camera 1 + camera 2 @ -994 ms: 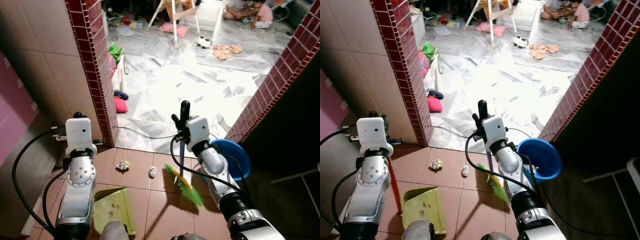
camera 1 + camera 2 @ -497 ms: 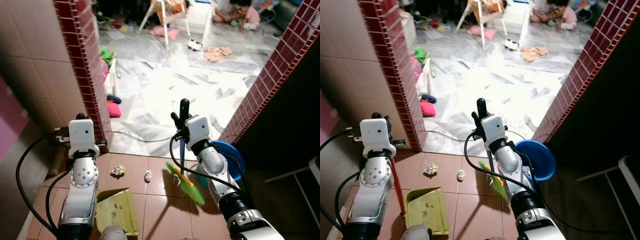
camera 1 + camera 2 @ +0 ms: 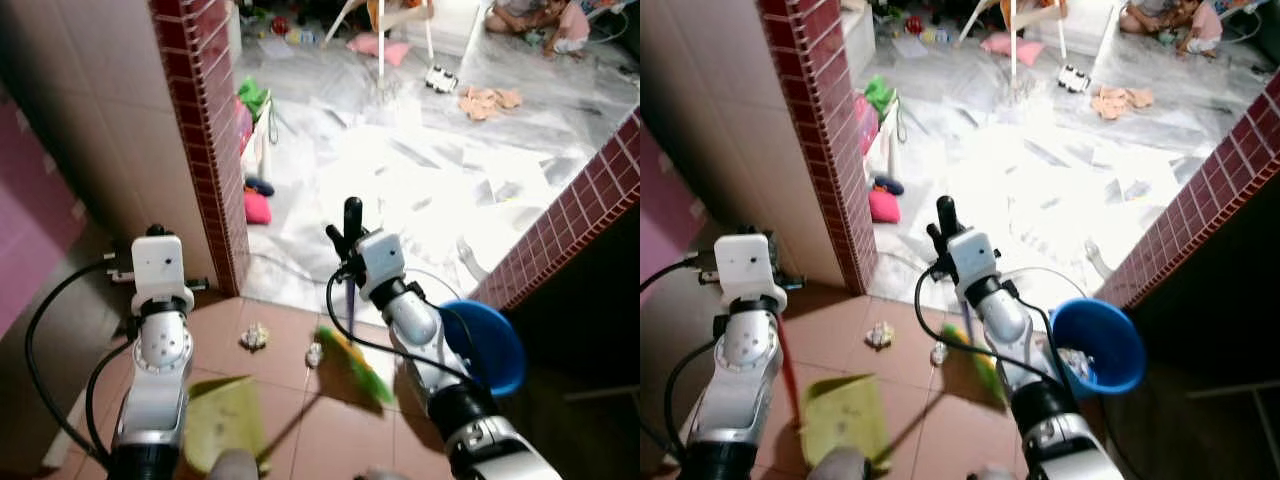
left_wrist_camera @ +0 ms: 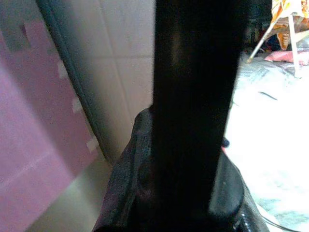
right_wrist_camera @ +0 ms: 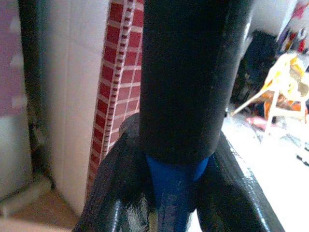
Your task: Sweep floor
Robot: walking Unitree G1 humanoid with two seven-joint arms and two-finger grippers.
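The right gripper (image 3: 345, 238) was clamped around the broom (image 3: 353, 352), blue handle between its black fingers; the right wrist view had that handle wedged in the fingers, blocking most of the scene. The green bristle head was smeared by motion blur, low over the brown tiles just beside two crumpled paper scraps (image 3: 254, 336), the second one (image 3: 314, 353) nearly touching the bristles. The left gripper (image 3: 150, 262) held the red handle (image 3: 787, 365) of the yellow-green dustpan (image 3: 222, 428), which was also blurry and partly cut off behind the arm. The left wrist view was mostly a dark bar, so not much to read there. A blue bowl-like thing (image 3: 1098, 345) sat behind the right arm, half hidden.
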